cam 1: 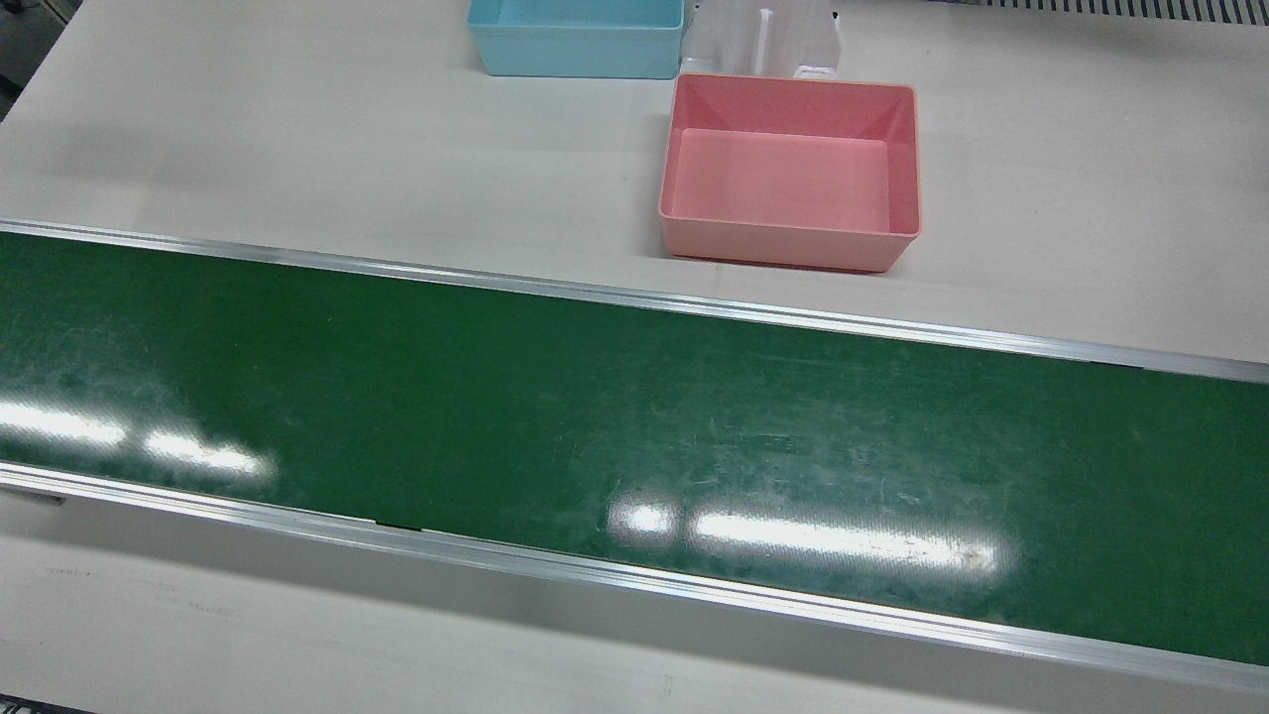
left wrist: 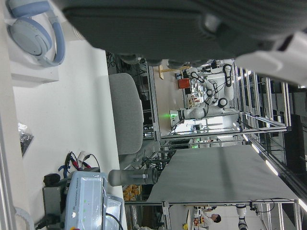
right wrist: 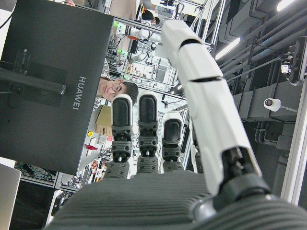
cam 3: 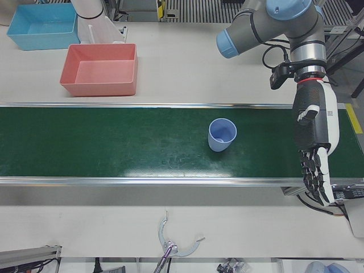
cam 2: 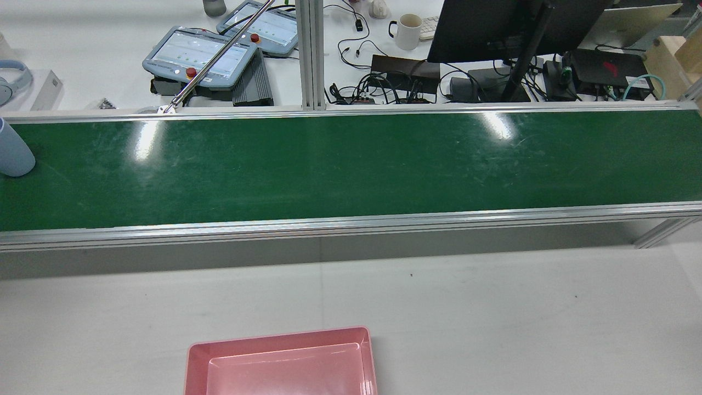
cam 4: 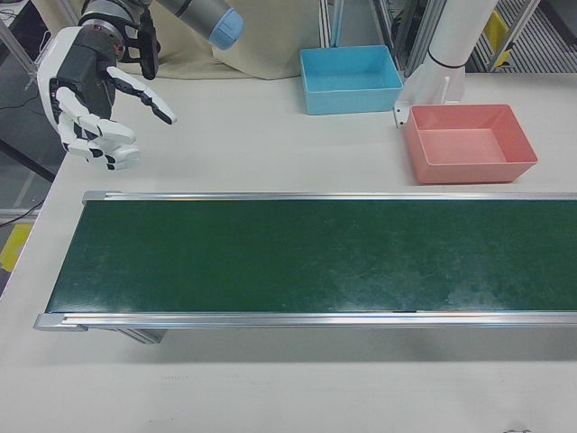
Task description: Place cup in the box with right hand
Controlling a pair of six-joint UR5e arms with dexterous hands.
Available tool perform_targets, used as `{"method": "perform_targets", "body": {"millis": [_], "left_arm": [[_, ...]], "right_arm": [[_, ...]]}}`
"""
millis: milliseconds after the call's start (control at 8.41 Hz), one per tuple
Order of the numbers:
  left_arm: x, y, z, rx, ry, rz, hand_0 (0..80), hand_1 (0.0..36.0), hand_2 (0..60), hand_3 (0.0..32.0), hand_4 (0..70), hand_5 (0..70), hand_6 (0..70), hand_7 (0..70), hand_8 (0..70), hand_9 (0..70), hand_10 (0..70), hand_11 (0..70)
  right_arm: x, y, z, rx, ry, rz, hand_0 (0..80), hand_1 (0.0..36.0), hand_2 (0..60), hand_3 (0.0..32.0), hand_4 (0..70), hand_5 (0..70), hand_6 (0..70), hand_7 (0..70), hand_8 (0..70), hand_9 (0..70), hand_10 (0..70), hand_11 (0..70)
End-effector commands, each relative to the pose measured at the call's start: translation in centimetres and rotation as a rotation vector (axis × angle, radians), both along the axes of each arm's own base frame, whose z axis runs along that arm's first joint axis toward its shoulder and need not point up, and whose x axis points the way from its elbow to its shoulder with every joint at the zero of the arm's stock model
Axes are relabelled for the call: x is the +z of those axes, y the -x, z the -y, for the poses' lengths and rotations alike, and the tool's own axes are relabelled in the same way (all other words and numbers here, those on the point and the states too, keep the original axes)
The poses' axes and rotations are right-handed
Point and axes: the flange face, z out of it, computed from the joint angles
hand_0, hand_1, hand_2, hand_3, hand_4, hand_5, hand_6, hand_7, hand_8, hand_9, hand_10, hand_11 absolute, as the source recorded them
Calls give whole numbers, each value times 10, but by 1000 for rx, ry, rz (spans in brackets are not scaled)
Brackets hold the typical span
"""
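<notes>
A light blue cup (cam 3: 222, 135) stands upright on the green conveyor belt (cam 3: 114, 148); in the rear view the cup (cam 2: 13, 152) shows only partly at the far left edge. The empty pink box (cam 3: 96, 89) sits on the white table behind the belt and also appears as the pink box (cam 4: 469, 171) in the right-front view. My right hand (cam 4: 95, 90) hovers open over the table past the belt's far end, well away from cup and box. My left hand (cam 3: 314, 145) hangs open, fingers down, over the belt end beside the cup, not touching it.
A blue box (cam 4: 352, 92) stands next to a white pedestal (cam 4: 444, 54) behind the pink box. Beyond the belt lie teach pendants (cam 2: 200, 55), cables, a mug (cam 2: 407, 31) and a monitor (cam 2: 493, 24). A metal tool (cam 3: 170, 244) lies on the front table.
</notes>
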Motion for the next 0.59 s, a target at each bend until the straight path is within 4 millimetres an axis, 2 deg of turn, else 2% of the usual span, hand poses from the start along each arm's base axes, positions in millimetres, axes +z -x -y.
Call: {"method": "perform_targets", "body": {"millis": [0,119,357,476], "left_arm": [[1,-1,0,1,-7,-1,0,0,0,0,0,0,0,0,0,0,0,0],[1,-1,0,1,-7,-1,0,0,0,0,0,0,0,0,0,0,0,0],[-1,0,-1,0,-11,-2,0,0,0,0,0,0,0,0,0,0,0,0],[5,-3,0,5,8,2,0,0,0,0,0,0,0,0,0,0,0,0]], "right_arm": [[4,1,-1,-3,7,3,800,360,156,0,142,192,202,678,370,463,292,452],[3,-1,-2,1,6,4,800,360,148,0,116,191,195,652,363,450,286,444],[6,2,-1,-5,10,3,800,360,166,0,147,191,199,673,367,459,287,445],[4,1,-2,-4,6,7,800,360,131,0,105,189,190,625,359,446,293,453]]}}
